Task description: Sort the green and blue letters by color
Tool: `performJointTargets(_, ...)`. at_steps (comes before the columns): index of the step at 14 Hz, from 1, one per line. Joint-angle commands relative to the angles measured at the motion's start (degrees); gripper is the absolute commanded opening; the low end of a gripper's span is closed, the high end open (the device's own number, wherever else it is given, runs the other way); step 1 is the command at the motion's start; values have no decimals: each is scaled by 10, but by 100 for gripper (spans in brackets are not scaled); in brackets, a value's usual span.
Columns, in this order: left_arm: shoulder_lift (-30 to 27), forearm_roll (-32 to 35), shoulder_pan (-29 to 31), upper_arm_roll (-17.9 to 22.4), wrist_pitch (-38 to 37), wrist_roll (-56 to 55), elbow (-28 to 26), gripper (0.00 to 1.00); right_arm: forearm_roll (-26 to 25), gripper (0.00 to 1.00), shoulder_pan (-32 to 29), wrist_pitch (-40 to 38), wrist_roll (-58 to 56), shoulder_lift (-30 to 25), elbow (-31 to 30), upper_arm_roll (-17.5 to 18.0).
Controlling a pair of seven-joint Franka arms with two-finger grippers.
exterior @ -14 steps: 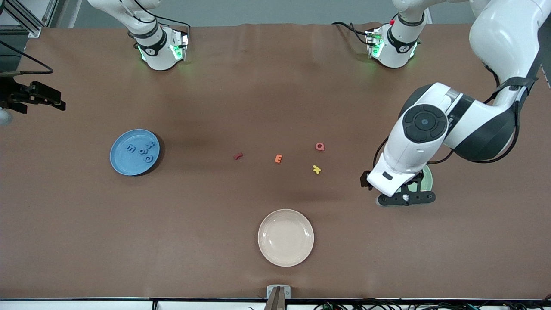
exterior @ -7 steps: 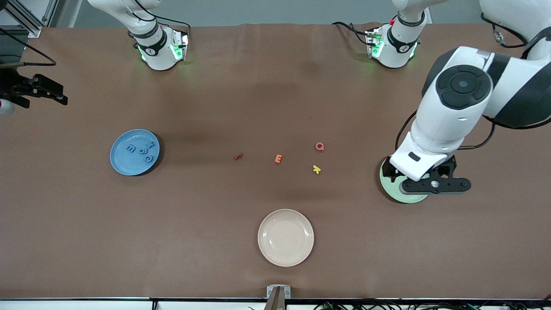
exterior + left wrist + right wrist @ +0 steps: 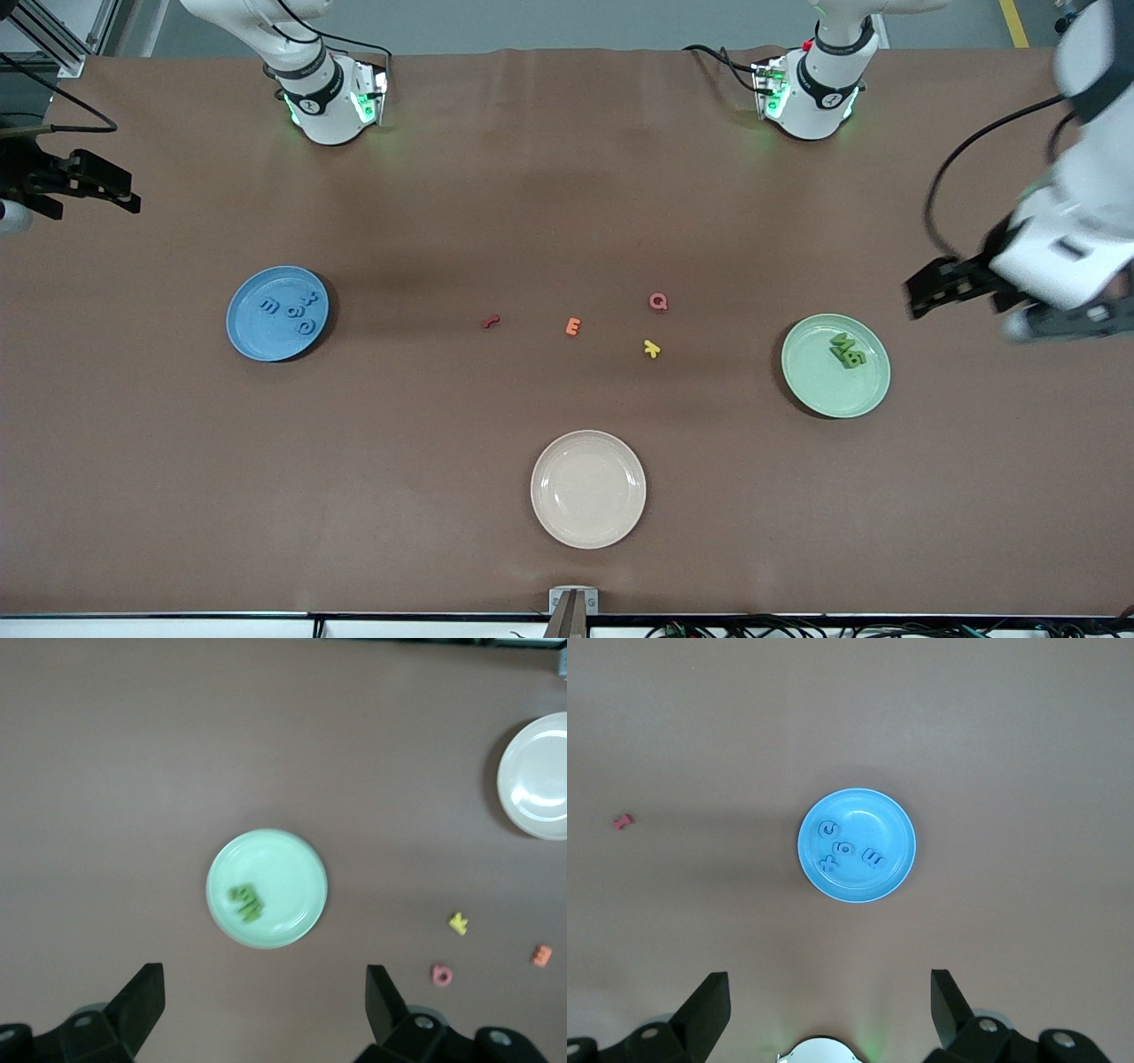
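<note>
While the green letters (image 3: 844, 350) lie on their plate, both grippers hang high, jaws spread, empty.

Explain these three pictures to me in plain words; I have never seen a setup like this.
Two white robot arms work at a brown table. One picture looks down from a high camera facing them; the other two come from cameras on each arm's wrist. The left end effector and right end effector are both open and hold nothing. Blue letters lie in a round blue plate, green letters in a pale green plate. A cream plate holds nothing. Red, orange, pink and yellow letters lie loose on the table.
</note>
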Motion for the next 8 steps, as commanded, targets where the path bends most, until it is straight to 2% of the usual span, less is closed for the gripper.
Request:
performJointTargets(1,-105,-40,-20,57,-7,23,-111,100,8,100,-3,14,1,-21,-20,1)
performJointTargets(4,-142,-37,-11,63,-33,46,-139,100,10,100,-2,21,2,-22,-19,1)
performJointTargets(8,-139,-35,12,62,-42,63,-119,100,22,100,-3,23,2,-25,-19,0)
